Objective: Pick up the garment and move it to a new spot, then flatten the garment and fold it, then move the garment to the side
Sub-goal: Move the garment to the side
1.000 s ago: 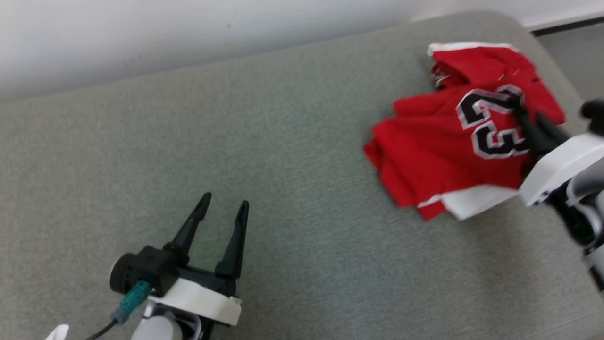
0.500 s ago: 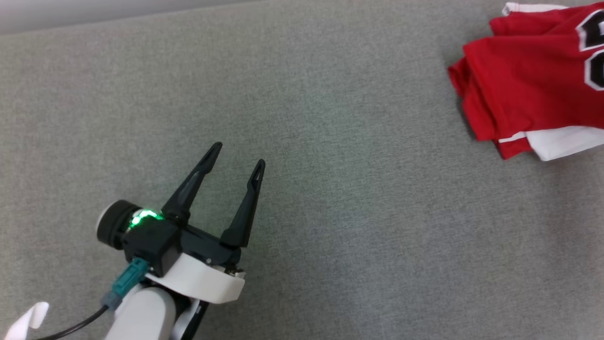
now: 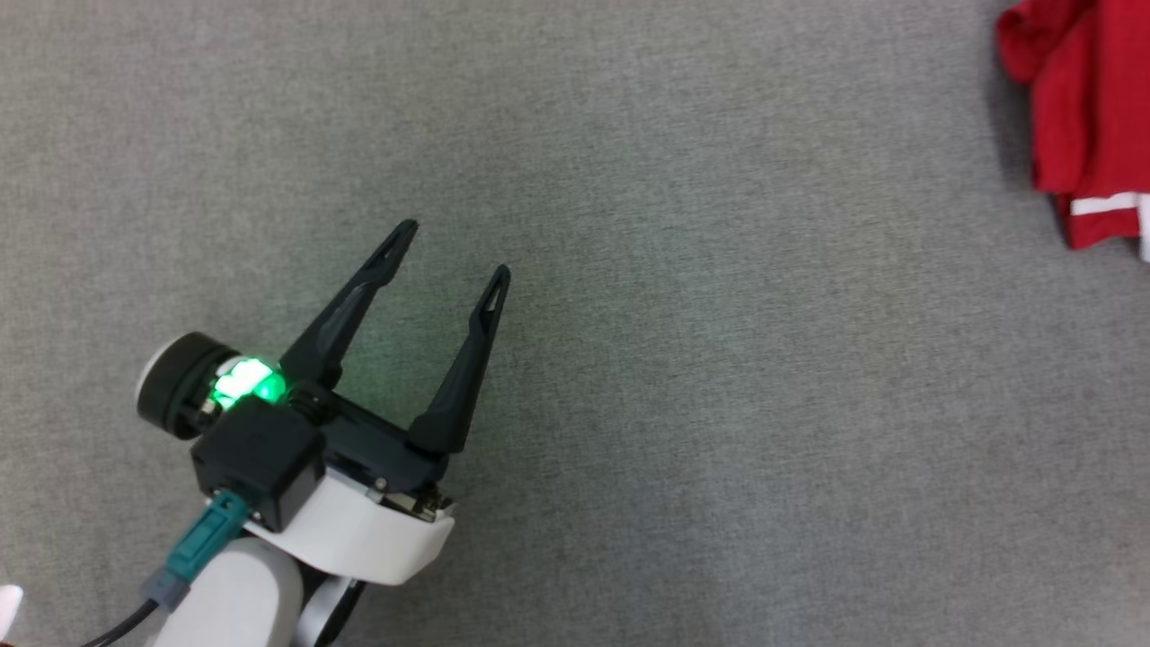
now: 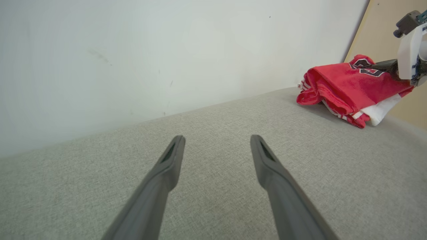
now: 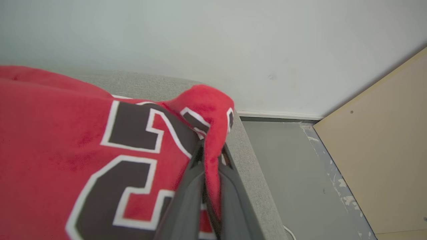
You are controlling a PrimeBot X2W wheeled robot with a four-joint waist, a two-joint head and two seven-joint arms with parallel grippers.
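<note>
Noting positions, nearest first. Left gripper (image 3: 455,247) hovers low over the grey padded surface (image 3: 719,377), jaws spread wide with nothing between them, green lamp lit at its base. Bare fabric lies all round it.

Well apart, toward the right end of the surface, sits the red garment (image 4: 337,86), bundled in several layers with white trim showing at the lower edge. I cannot tell whether the fold is neat. Right gripper (image 5: 211,150) is clamped on a raised ridge of the red cloth beside the black number, fingers nearly together with only the cloth between them.

Judgement: the step in hand reads as carrying the garment by this one pinch.

- The pinch takes only the top ridge, so the lower layers will likely trail. Lift gently and high enough that they clear the surface instead of dragging open.
- The surface edge lies just beyond the fingers, with grey floor (image 5: 277,160) below. Set the bundle fully on the surface before releasing.
- Left gripper is free to support the hanging side.

Beyond: a pale wall (image 4: 133,50).
</note>
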